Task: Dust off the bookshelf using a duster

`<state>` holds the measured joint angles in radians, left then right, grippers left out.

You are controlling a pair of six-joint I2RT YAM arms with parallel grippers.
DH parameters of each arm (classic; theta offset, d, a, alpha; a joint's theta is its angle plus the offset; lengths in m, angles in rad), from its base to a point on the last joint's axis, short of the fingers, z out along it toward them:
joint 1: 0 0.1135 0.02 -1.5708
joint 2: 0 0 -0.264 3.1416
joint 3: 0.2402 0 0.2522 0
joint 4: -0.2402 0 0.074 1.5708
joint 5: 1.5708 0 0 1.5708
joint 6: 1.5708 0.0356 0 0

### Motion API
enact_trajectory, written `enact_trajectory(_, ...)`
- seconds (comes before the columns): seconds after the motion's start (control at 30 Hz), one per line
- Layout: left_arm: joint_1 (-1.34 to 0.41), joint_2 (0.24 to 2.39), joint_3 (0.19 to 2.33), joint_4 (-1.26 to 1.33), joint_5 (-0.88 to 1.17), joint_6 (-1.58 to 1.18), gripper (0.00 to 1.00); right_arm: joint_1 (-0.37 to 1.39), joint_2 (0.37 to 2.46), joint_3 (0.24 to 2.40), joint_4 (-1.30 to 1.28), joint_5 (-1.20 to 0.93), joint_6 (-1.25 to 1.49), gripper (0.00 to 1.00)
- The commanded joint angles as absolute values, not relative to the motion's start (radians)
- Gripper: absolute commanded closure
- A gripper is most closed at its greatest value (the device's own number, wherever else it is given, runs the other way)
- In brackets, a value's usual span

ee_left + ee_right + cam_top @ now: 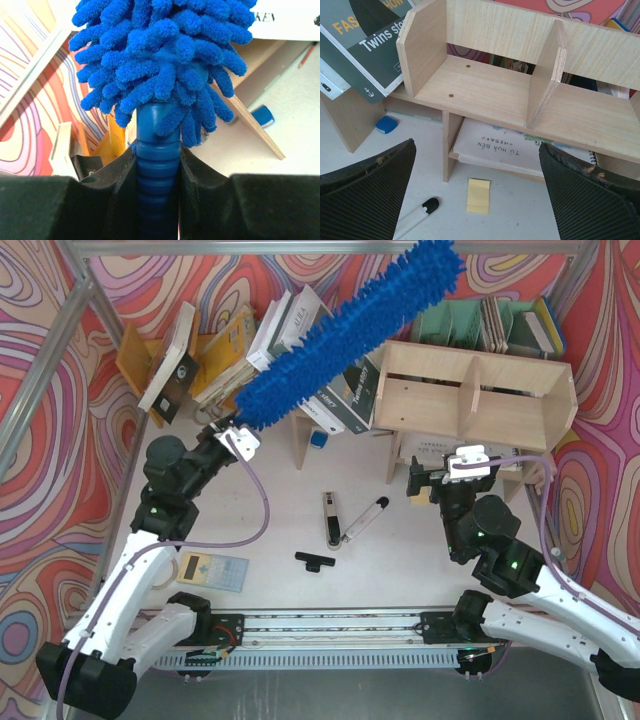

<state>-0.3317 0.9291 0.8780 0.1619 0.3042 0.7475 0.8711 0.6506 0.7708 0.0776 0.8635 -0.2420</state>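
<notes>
The bookshelf (480, 390) is a pale plywood unit at the back right; the right wrist view shows its upper compartments (485, 85) and a divider. The bright-blue fluffy duster (345, 335) slants from lower left up to the top centre, above the leaning books and left of the shelf. My left gripper (228, 432) is shut on its ribbed blue handle (157, 170). My right gripper (440, 483) is open and empty, just in front of the shelf's lower front edge.
Books lean on an orange-yellow rack (215, 345) at the back left. A white book (520, 145) lies under the shelf, with a yellow sticky note (479, 196) in front. A pen (362, 520), black-and-silver tools (330, 518), a black piece (314, 559) and a calculator (212, 570) lie on the table.
</notes>
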Motion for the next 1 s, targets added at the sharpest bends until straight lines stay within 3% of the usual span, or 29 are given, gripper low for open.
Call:
enact_trajectory(0.0,-0.306,0.893,0.867,0.272,0.301,0.705,1.0,0.871,0.65,0.772,0.102,0.868,-0.248,0.01)
enact_trajectory(0.6,-0.301,0.987,0.875,0.262,0.476,0.615,1.0,0.871,0.652,0.77,0.106,0.866,-0.252,0.01)
enact_trajectory(0.97,-0.44,1.111,0.895,0.144,0.463,0.69,1.0,0.871,0.638,0.773,0.103,0.865,-0.248,0.01)
